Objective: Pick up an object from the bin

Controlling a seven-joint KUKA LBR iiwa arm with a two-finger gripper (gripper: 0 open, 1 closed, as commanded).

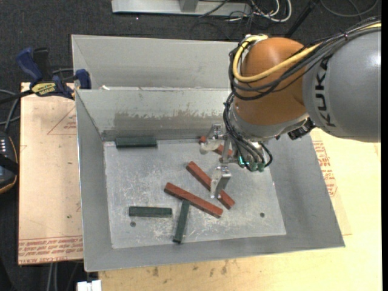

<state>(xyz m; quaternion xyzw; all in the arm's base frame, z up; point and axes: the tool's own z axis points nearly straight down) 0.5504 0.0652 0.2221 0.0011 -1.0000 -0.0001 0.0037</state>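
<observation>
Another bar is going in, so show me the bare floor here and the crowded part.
Bare: left middle, between the back green bar and the front green bar; also the right front corner. Crowded: centre, where the long red bar, the tilted green bar and the gripper over the short red bar cluster.

A short red-brown bar (199, 173) lies flat on the floor of the grey bin (254, 217), right of centre, slanting from upper left to lower right, just beside a longer red-brown bar (193, 200).
</observation>
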